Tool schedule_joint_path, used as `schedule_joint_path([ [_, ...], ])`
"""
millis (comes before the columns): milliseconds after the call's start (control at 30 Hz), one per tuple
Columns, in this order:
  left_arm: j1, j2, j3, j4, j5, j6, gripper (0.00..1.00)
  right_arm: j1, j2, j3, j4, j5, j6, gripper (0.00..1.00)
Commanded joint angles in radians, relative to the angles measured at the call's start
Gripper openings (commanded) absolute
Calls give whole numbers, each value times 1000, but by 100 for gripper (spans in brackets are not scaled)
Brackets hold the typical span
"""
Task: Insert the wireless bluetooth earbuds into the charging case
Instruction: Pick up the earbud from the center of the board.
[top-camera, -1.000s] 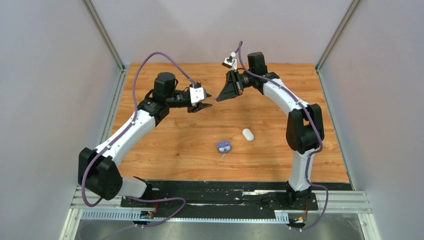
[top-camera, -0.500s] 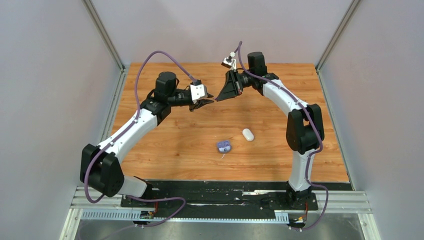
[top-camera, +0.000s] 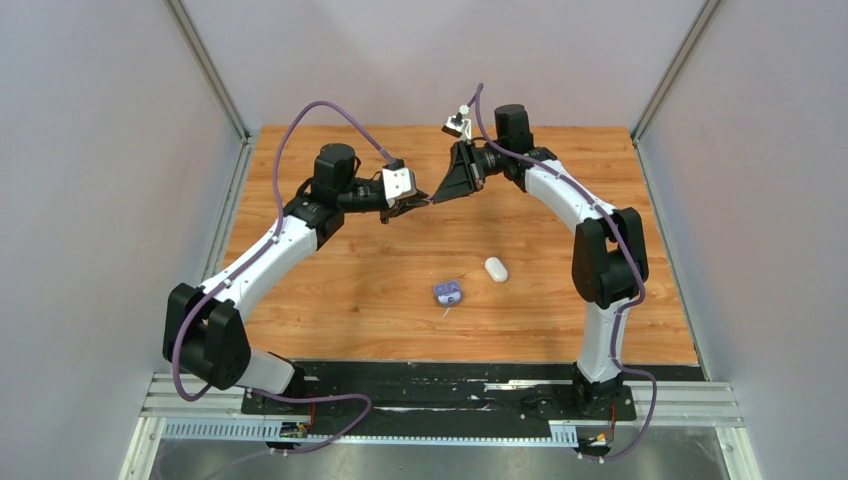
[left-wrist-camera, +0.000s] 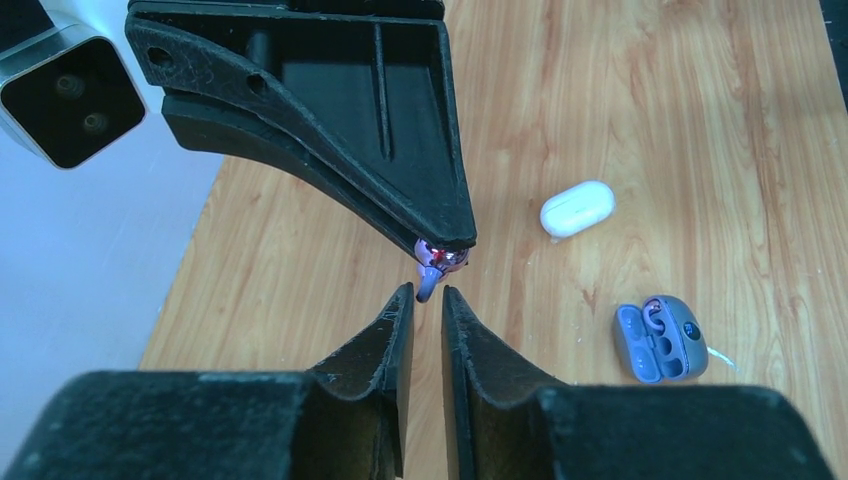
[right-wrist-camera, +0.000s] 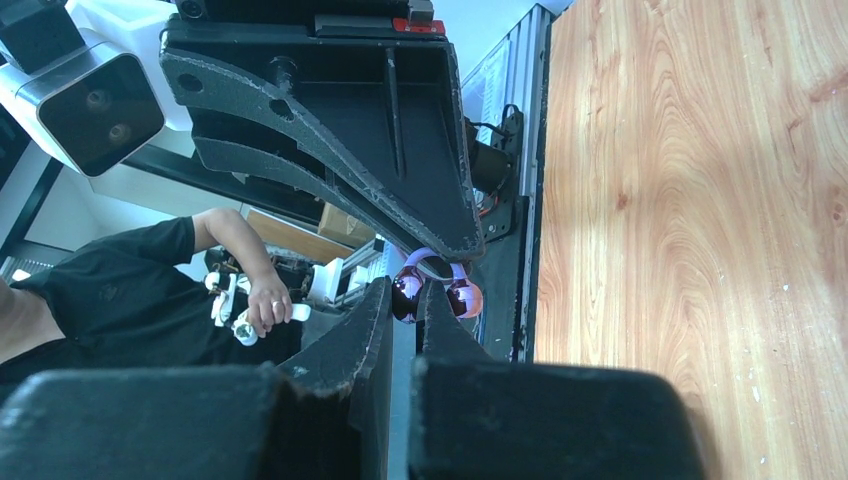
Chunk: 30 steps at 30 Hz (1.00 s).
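Honestly, right gripper is clamped on a purple earbud well beyond the open case, left gripper barely apart at its stem. Mistimed release could drop it.

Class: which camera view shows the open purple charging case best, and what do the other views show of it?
The left wrist view: the purple charging case lies open, its lid and wells distinct. The top external view shows only a small purple shape near the white case. The right wrist view misses it.
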Motion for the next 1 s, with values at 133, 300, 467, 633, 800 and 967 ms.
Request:
schedule_joint_path([
  [133, -5, 9, 42, 40, 32, -27, 18, 6, -44, 1, 48, -323, 26, 0],
  [300, -6, 7, 43, 41, 28, -35, 16, 5, -42, 2, 51, -323, 30, 0],
  [467, -6, 14, 45, 51, -80, -117, 41, 3, -40, -5, 59, -310, 22, 0],
  [633, 47, 6, 85, -1, -228, -416, 64, -18, -87, -32, 58, -179, -70, 0],
  [800, 151, 25, 184, -152, -196, -774, 66, -25, -157, 31, -318, 125, -604, 0],
  [967, 170, 172, 403, -425, 3, -858, 58, 69, -381, -199, -255, 575, -1080, 0],
])
